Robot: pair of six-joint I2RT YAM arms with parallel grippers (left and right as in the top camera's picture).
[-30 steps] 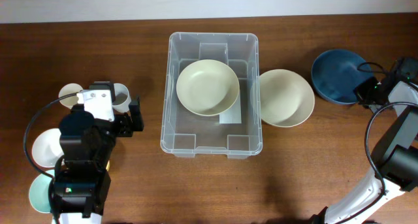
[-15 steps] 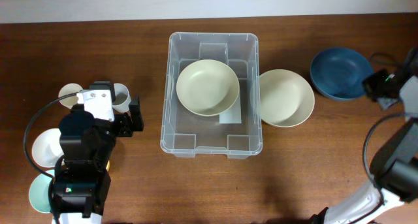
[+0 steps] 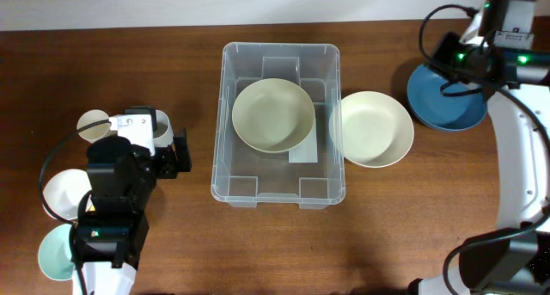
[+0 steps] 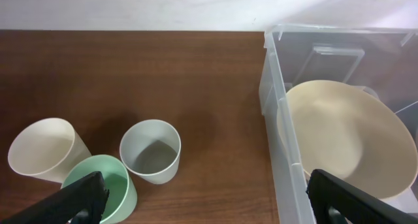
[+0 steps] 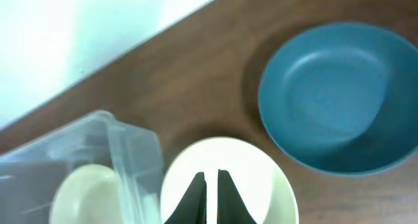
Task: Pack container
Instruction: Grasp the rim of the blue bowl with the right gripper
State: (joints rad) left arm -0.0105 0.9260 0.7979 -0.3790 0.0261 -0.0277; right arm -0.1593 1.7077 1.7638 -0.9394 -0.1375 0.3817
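The clear container (image 3: 227, 170) stands mid-table with a cream bowl (image 3: 273, 114) inside it. A second cream bowl (image 3: 376, 128) lies on the table against its right wall, and a blue bowl (image 3: 445, 99) lies further right. My right gripper (image 3: 443, 58) is raised over the blue bowl's back-left edge. In the right wrist view its fingers (image 5: 210, 192) are shut on nothing, high over the outer cream bowl (image 5: 255, 172). My left gripper (image 4: 209, 208) is open and empty, high over the table left of the container (image 4: 274, 100).
Several cups stand at the left: a cream cup (image 4: 42, 149), a grey cup (image 4: 150, 151) and a green cup (image 4: 104, 185). A white bowl (image 3: 62, 194) and a pale green one (image 3: 53, 254) lie near the left arm's base. The table's back edge meets a white wall.
My right arm has swung from the table's right edge up to the back right, above the blue bowl. The left arm has shifted only slightly.
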